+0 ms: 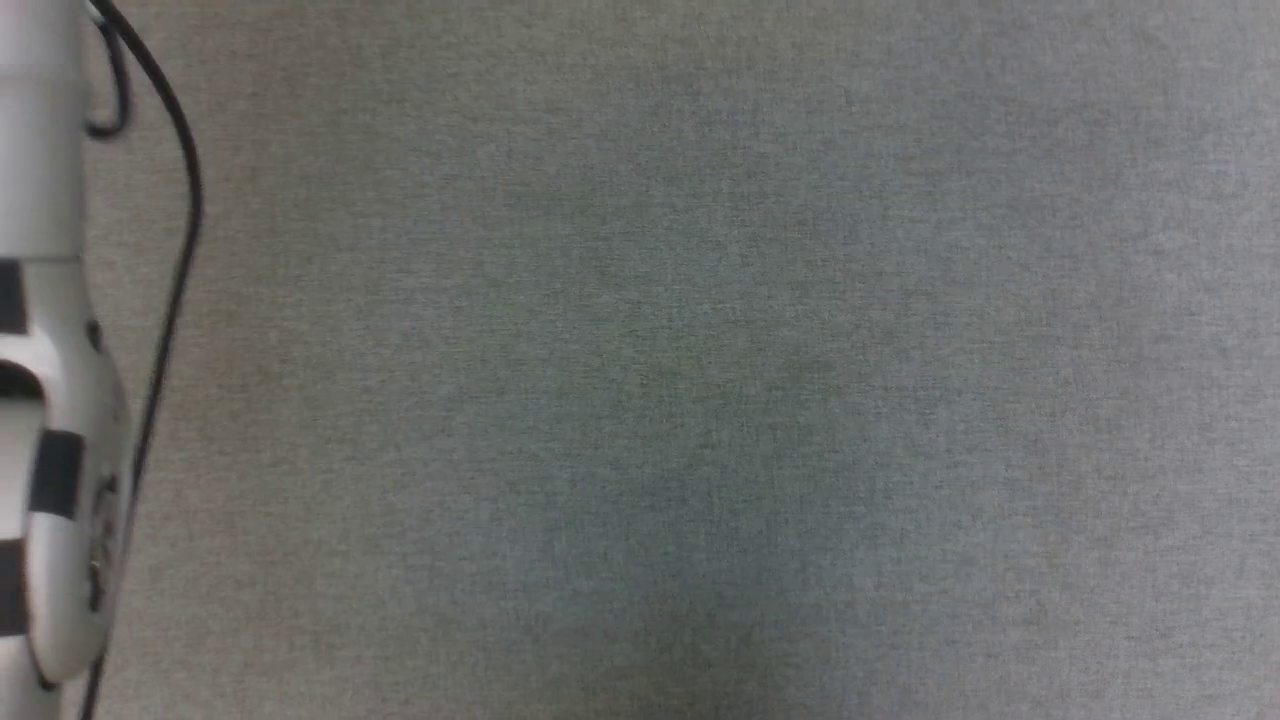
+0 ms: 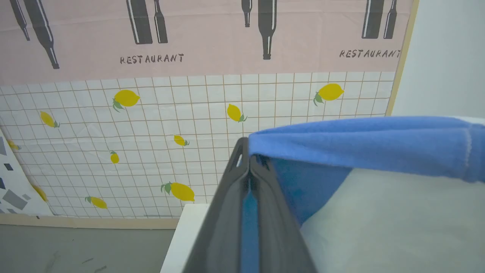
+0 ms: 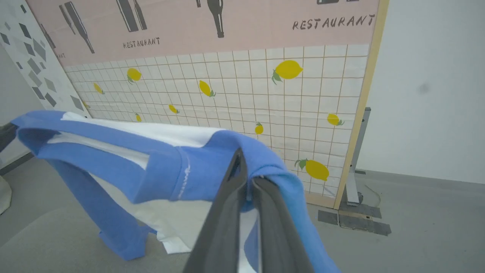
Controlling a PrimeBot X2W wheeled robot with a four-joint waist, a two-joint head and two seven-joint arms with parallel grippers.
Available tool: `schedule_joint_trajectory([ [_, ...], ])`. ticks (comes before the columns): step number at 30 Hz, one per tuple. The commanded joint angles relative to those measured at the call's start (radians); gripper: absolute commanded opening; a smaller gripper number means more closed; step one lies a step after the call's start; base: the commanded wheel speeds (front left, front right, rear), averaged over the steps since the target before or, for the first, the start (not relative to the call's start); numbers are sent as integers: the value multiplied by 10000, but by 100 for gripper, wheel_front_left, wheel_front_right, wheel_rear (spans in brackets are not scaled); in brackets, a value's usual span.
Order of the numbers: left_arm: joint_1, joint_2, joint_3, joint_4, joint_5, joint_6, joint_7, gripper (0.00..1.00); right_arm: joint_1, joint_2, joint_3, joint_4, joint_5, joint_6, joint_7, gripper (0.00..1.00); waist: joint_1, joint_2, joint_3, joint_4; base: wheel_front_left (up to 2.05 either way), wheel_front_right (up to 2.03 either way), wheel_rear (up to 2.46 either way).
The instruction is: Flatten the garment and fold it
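Grey woven surface (image 1: 700, 380) spans the head view, with a pale forearm (image 1: 60, 420) and its black cable (image 1: 180, 230) along the left edge. The wrist views add a printed backdrop (image 2: 151, 125) of lemons on a grid under a pink band lettered "RESTAURANT". In the left wrist view the left gripper (image 2: 248, 153) is clamped on a blue fold of the garment (image 2: 360, 140), beside a white corner (image 2: 182, 231) of furniture. In the right wrist view the right gripper (image 3: 246, 170) pinches another blue fold, and the garment is strung in the air between the two grippers, white body and one blue sleeve hanging toward the grey surface. A metal stand (image 3: 356, 170) and grey tape patches (image 3: 354, 220) sit beside the backdrop's wooden frame.
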State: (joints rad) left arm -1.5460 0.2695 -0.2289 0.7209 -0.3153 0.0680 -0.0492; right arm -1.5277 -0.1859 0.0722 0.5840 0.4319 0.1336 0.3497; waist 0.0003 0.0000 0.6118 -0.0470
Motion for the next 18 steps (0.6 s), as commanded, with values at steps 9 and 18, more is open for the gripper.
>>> schedule_joint_trajectory([
  [9, 2815, -349, 175, 202, -926, -507, -745, 0, 4049, -854, 220, -1551, 1889, -29, -254, 0, -3, 0, -2422, 802, 0, 0, 0],
  [18, 7775, -659, 223, -1957, -1583, -47, -707, 0, 8924, -652, -162, -3150, 2754, -29, -125, 0, -3, 0, -4255, 1035, 0, 0, 0],
])
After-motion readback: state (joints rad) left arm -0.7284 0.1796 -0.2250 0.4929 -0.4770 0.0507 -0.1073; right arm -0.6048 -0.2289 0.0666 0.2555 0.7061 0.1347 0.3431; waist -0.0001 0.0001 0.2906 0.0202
